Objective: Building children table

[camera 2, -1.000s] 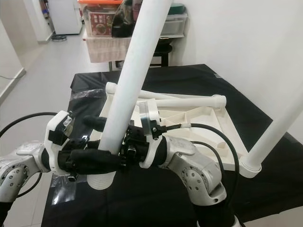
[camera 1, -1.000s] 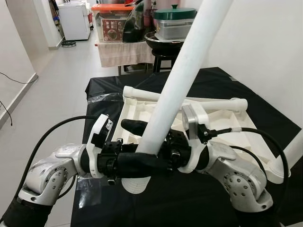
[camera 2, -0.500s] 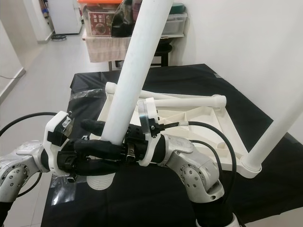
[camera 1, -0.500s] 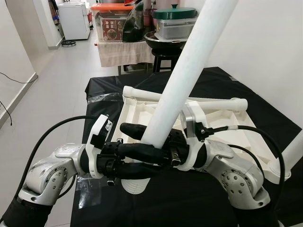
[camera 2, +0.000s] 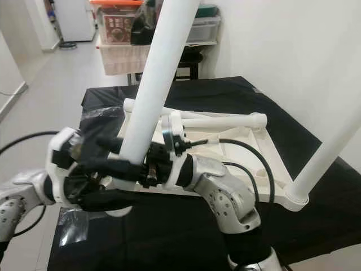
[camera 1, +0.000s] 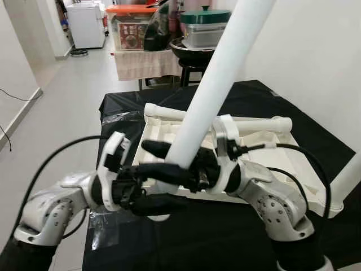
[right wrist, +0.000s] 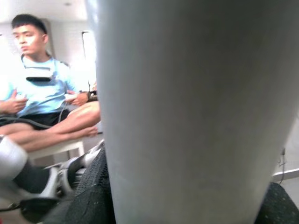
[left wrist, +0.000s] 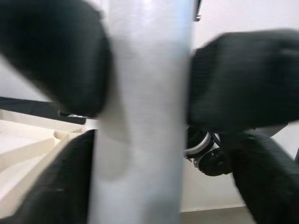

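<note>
Black cloth [camera 1: 265,96] covers a work table; items listed from the robot's left.

Plastic wrap [camera 1: 104,224]: clear sheet, flat on the cloth at the near left edge, below the left arm.

Left gripper [camera 1: 155,186]: silver arm entering from the lower left, black fingers [left wrist: 60,56] spread to either side of the lower part of the leg. In the left wrist view the leg stands between them, one finger close against it, the other just beside; whether they press it cannot be told from the blurred frame.

Leg [camera 1: 217,73]: long white tube, tilted, its upper end leaning to the right and out of frame at the top, its ribbed lower end [camera 2: 115,212] well above the cloth behind the left gripper.

Right gripper [camera 1: 194,172]: silver arm from the lower right, wrist turned toward the left, fingers at the leg from the opposite side; their grip is hidden by the leg and the white wrist housing, so cannot tell.

Tabletop [camera 1: 265,141]: white ribbed plastic, upside down on the cloth behind both grippers, with a loose white tube [camera 1: 256,124] lying across its far side.

Second leg [camera 2: 327,152]: white, seated in the tabletop's near right corner socket, rising to the right.

Person [right wrist: 42,84]: seated, light blue shirt, seen in the right wrist view beyond the leg.

Shelf [camera 1: 149,56]: beyond the table, carrying lidded containers.
</note>
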You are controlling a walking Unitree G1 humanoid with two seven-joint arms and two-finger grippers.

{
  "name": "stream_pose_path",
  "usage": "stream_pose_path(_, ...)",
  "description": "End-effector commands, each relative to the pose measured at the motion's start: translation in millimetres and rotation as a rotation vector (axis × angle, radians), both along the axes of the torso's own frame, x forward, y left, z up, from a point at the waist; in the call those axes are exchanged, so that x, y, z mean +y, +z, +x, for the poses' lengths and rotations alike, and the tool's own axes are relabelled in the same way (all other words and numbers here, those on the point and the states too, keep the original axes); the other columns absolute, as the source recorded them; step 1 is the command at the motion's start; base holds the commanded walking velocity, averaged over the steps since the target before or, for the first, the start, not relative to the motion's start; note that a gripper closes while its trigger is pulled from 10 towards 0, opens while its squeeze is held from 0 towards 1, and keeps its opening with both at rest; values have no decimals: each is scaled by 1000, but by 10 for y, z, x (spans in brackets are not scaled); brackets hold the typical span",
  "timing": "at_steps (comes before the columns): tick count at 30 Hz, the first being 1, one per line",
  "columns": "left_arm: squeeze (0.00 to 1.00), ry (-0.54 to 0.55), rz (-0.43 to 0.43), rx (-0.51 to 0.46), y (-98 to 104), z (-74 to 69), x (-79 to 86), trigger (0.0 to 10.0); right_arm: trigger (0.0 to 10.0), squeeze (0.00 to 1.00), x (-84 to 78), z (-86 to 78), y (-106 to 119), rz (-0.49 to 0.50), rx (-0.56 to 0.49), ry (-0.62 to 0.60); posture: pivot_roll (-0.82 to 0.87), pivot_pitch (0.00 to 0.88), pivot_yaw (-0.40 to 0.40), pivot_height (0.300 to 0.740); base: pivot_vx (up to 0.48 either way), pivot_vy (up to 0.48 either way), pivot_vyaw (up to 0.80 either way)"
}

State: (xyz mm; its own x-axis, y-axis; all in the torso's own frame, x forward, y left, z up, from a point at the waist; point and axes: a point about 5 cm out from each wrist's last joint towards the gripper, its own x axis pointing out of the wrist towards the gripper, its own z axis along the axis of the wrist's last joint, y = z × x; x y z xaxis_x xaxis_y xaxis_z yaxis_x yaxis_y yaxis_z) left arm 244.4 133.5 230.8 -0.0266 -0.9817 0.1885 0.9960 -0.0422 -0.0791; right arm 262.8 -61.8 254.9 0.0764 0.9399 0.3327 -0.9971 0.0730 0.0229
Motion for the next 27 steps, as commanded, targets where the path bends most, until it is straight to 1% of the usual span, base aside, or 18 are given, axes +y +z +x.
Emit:
stream_pose_path(1, 1000, -6, -5, 9, 4, -68, -20, 10000, 0, 0, -197, 189, 158, 92, -33, -207, -157, 0, -26, 740, 0, 0, 0)
stream_pose_path(2, 1000, 63, -15, 1, 27, -39, 27, 10000, 0, 0, -228, 226, 172, 112, -24, -237, -157, 0, -26, 740, 0, 0, 0)
stream_pose_path(3, 1000, 63, -15, 1, 27, -39, 27, 10000, 0, 0, -228, 226, 172, 112, -24, -237, -157, 0, -26, 740, 0, 0, 0)
stream_pose_path(4, 1000, 107, -22, -3, 48, -39, 68, 10000, 0, 0, -251, 248, 180, 124, -21, -251, -149, 0, -27, 740, 0, 0, 0)
stream_pose_path(9, 1000, 138, -26, -4, 75, -76, 120, 10000, 0, 0, -277, 279, 189, 138, -19, -271, -145, 0, -28, 740, 0, 0, 0)
stream_pose_path(12, 1000, 230, 26, -12, 65, -109, 275, 10000, 0, 0, -390, 439, 224, 185, 8, -412, -139, 0, -27, 740, 0, 0, 0)
stream_pose_path(14, 1000, 230, 26, -12, 65, -109, 275, 10000, 0, 0, -390, 439, 224, 185, 8, -412, -139, 0, -27, 740, 0, 0, 0)
stream_pose_path(17, 1000, 501, 61, -34, 78, 47, 596, 10000, 0, 0, -579, 678, 201, 222, 82, -645, -128, 0, -25, 740, 0, 0, 0)
stream_pose_path(18, 1000, 501, 61, -34, 78, 47, 596, 10000, 0, 0, -579, 678, 201, 222, 82, -645, -128, 0, -25, 740, 0, 0, 0)
stream_pose_path(19, 1000, 728, 29, -11, 98, 199, 773, 10000, 0, 0, -691, 793, 121, 220, 138, -787, -116, 0, -26, 740, 0, 0, 0)
stream_pose_path(20, 1000, 728, 29, -11, 98, 199, 773, 10000, 0, 0, -691, 793, 121, 220, 138, -787, -116, 0, -26, 740, 0, 0, 0)
stream_pose_path(21, 1000, 785, 11, 2, 105, 230, 814, 10000, 2510, 0, -729, 827, 85, 219, 162, -832, -116, 0, -26, 740, 0, 0, 0)
stream_pose_path(22, 1000, 862, -3, 6, 108, 257, 837, 10000, 4510, 0, -757, 849, 49, 217, 181, -865, -110, 0, -27, 740, 0, 0, 0)
stream_pose_path(23, 1000, 862, -3, 6, 108, 257, 837, 10000, 4510, 0, -757, 849, 49, 217, 181, -865, -110, 0, -27, 740, 0, 0, 0)
stream_pose_path(24, 1000, 938, -30, 31, 98, 283, 839, 10000, 10000, 0, -759, 851, 17, 209, 192, -877, -108, 0, -29, 740, 0, 0, 0)
stream_pose_path(25, 1000, 938, -30, 31, 98, 283, 839, 10000, 10000, 0, -759, 851, 17, 209, 192, -877, -108, 0, -29, 740, 0, 0, 0)
stream_pose_path(26, 1000, 992, -48, 47, 92, 296, 840, 10000, 10000, 0, -756, 850, -2, 203, 197, -881, -108, 0, -29, 740, 0, 0, 0)
stream_pose_path(27, 0, 1065, -50, 77, 58, 315, 814, 10000, 10000, 0, -730, 843, -32, 187, 202, -883, -106, 0, -32, 740, 0, 0, 0)
